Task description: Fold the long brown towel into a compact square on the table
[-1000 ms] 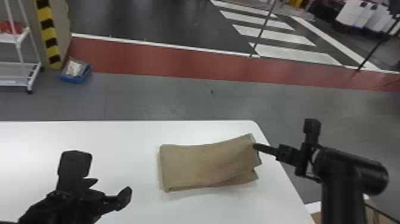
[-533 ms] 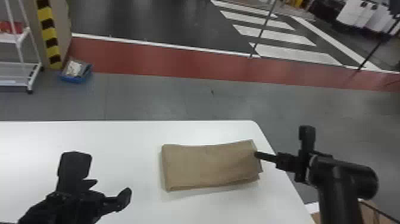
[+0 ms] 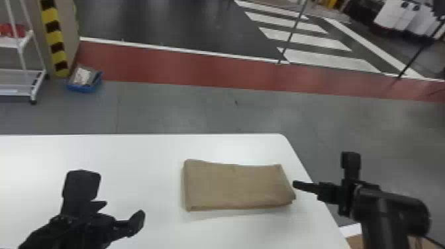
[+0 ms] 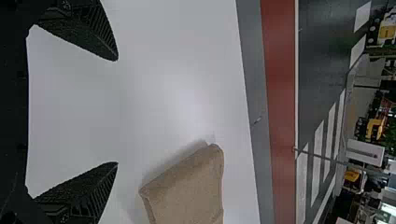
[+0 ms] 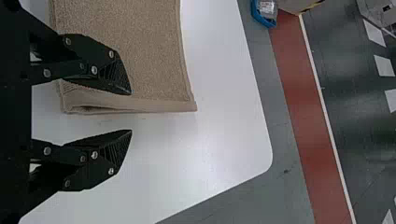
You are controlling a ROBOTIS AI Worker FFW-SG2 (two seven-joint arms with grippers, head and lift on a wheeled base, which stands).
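In the head view the brown towel (image 3: 236,187) lies folded into a flat rectangle near the table's right edge. My left gripper (image 3: 121,208) is open, off to the towel's left. My right gripper (image 3: 295,184) is at the towel's right end. In the left wrist view, my left gripper (image 4: 116,112) has its fingers wide apart over bare table, with the towel (image 4: 189,193) beyond them. The right wrist view shows my right gripper (image 5: 130,112) open at the towel's (image 5: 130,51) end edge, one finger over the cloth and the other over the table.
The white table (image 3: 132,155) has a rounded far right corner close to the towel. Beyond it on the floor are a blue bin (image 3: 84,79) and a white shelf cart (image 3: 23,74) at the far left.
The towel's right end has come down flat, and its far right corner is lower. My right gripper has let go and shifted slightly toward the robot. The left arm has kept still.
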